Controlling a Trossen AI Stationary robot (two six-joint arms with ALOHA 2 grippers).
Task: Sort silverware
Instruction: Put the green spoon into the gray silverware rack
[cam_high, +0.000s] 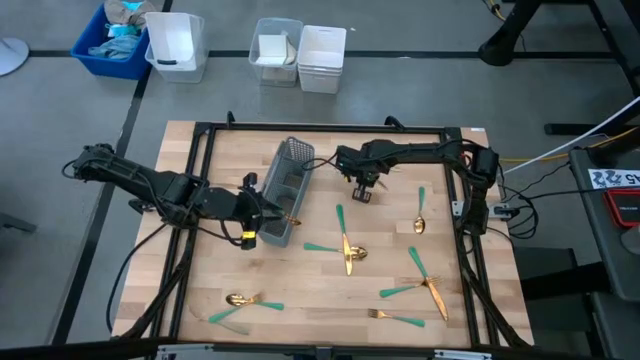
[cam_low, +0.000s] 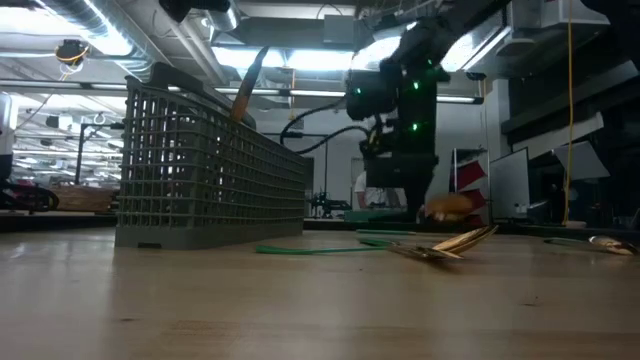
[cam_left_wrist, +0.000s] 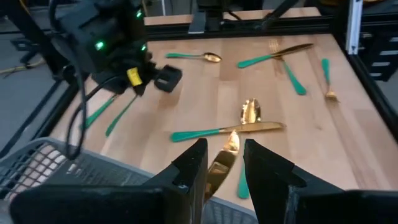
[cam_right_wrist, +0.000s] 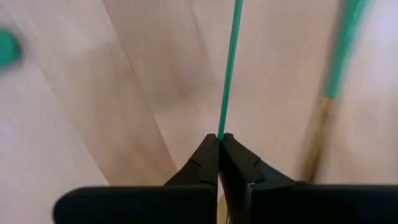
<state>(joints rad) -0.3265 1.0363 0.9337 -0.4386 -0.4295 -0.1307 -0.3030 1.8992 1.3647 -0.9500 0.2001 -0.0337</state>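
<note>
the right gripper, just right of the caddy, is clamped on a teal handle running straight ahead, while the left gripper holds a gold-headed piece over the caddy.

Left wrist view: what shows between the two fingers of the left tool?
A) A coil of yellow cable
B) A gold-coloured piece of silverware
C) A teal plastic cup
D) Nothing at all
B: a gold-coloured piece of silverware sits in the gap of the left tool, just above the rim of the grey mesh caddy.
</note>
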